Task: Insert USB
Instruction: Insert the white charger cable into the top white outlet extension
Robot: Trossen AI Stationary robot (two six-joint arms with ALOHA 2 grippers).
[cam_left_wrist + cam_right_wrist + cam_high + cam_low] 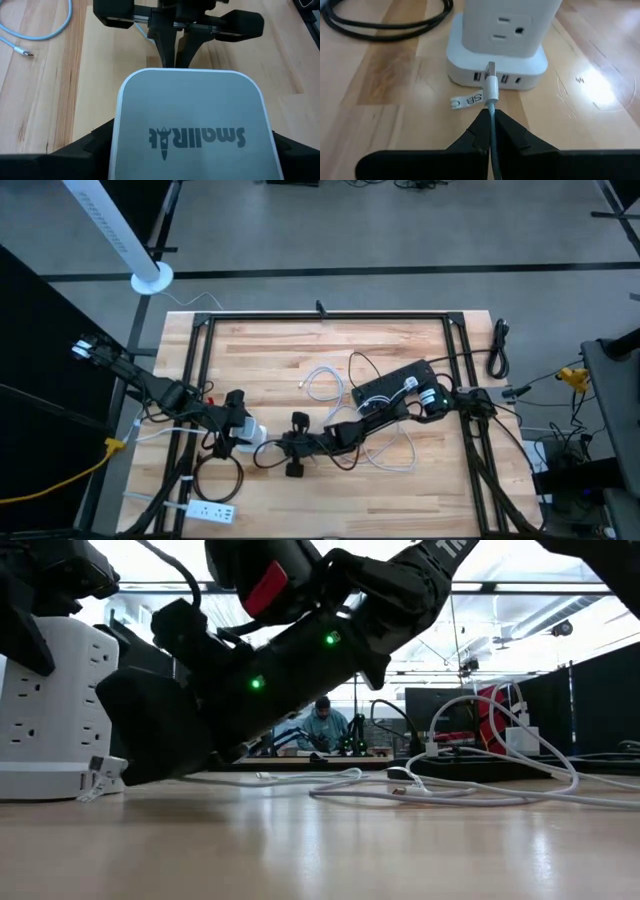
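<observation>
You see the white power tower (502, 37) at the high view's lower left, left fingers (75, 150) grasping its sides. Your right gripper (490, 132), stretched low across the desk (300, 350), clenches the USB plug (491, 80) at the tower's base ports.

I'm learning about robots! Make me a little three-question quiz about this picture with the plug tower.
1. True or false: the right claw is shut on the USB cable.
2. What does the left claw grip? A) white power tower B) black power strip C) nothing
3. Fill in: the USB plug's metal tip sits just in front of the ports in the tower's ____.

Key: 1 true; 2 A; 3 base
</observation>
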